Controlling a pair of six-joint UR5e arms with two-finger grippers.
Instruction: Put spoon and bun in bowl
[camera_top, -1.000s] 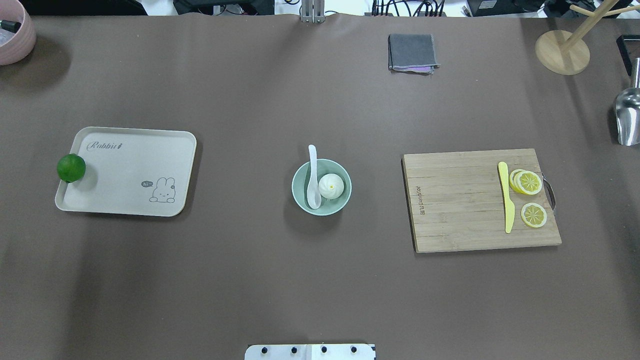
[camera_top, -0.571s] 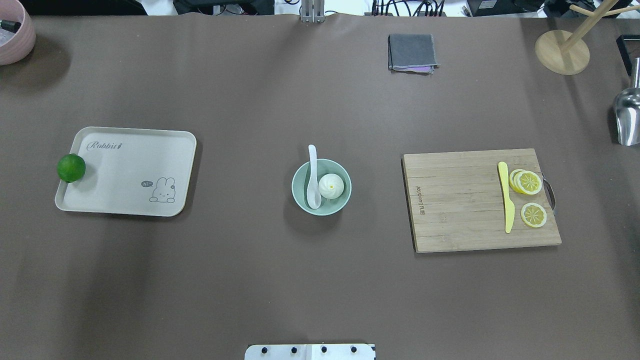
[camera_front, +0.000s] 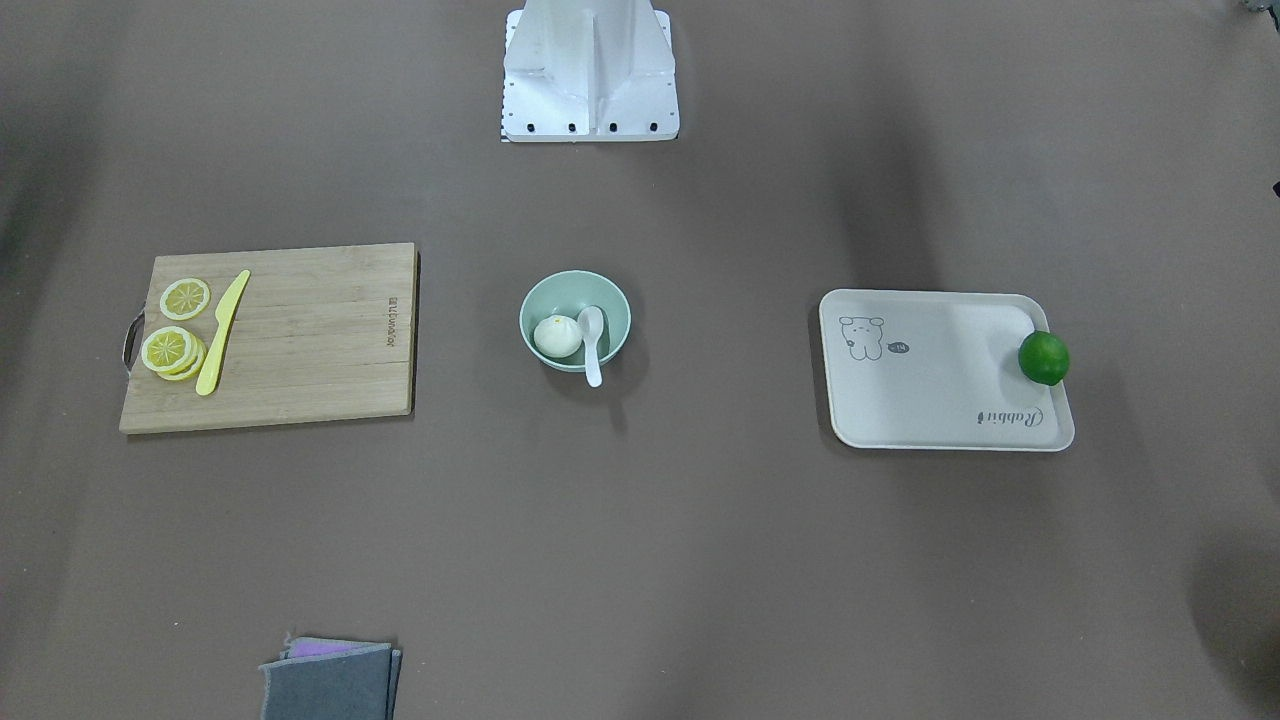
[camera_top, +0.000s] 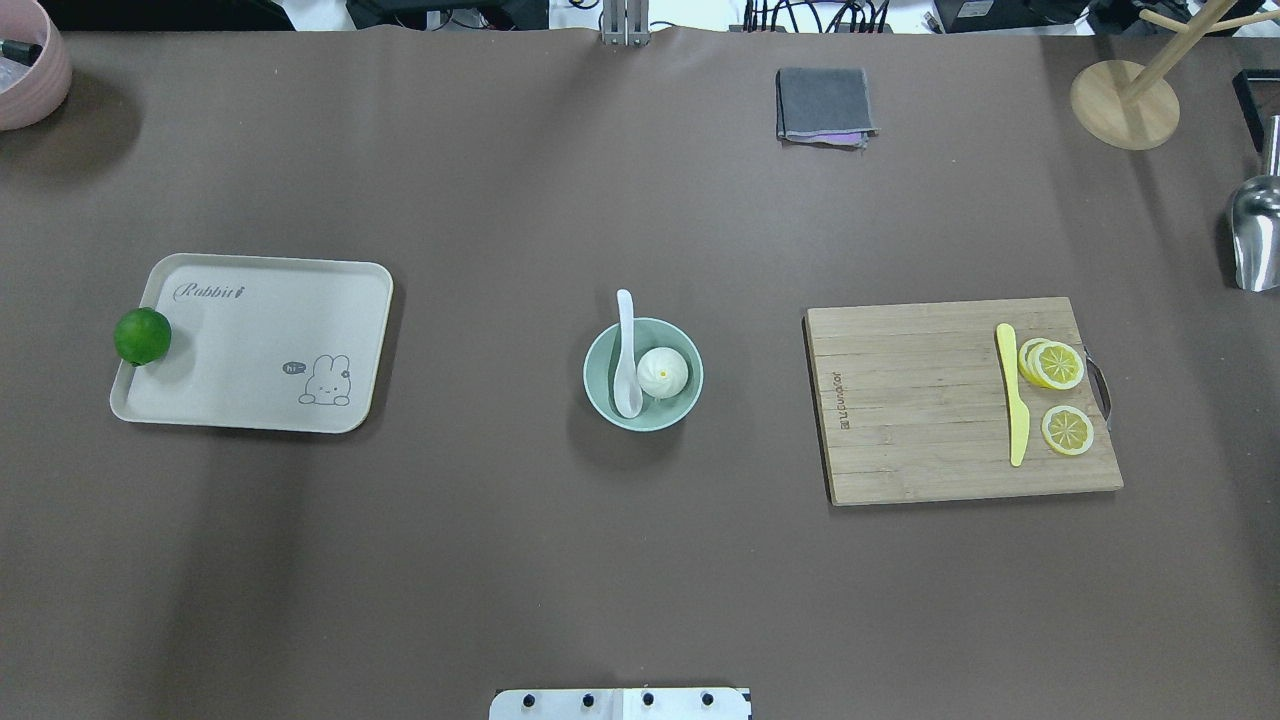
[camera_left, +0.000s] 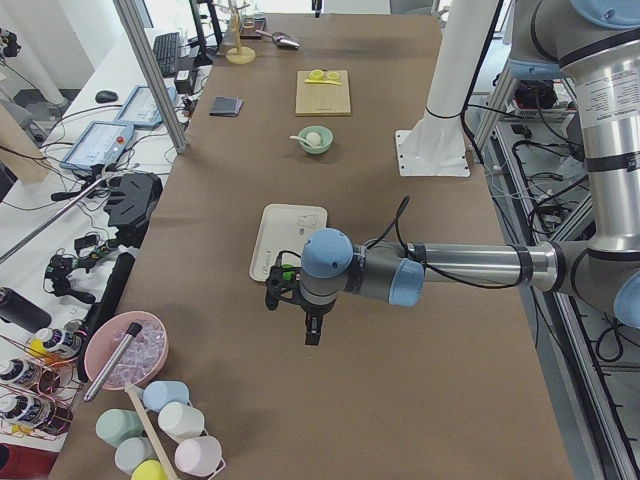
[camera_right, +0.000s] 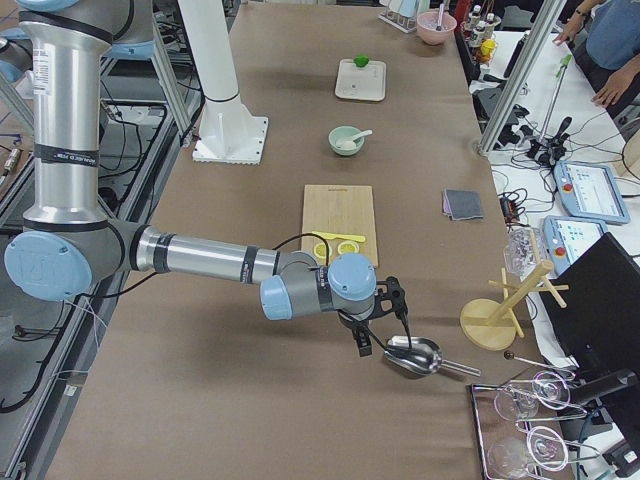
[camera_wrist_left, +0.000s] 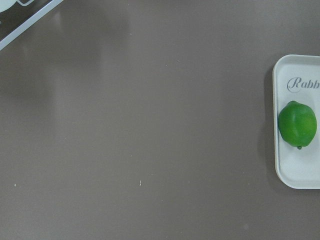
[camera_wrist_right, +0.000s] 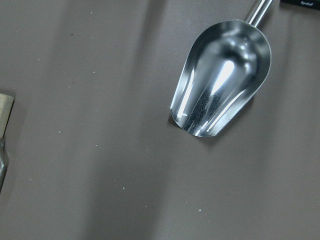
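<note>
Bowl: stood mid-counter, between the rabbit tray and the cutting board.
Bun: lay inside the bowl, touching the spoon.
Spoon: its scoop sat in the bowl beside the bun, and its handle poked over the rim, away from the robot.
Left fingers: hung above the counter near the tray's lime end; whether wide or narrow could not be told.
Right fingers: hung over the steel scoop; their spread could not be told.
</note>
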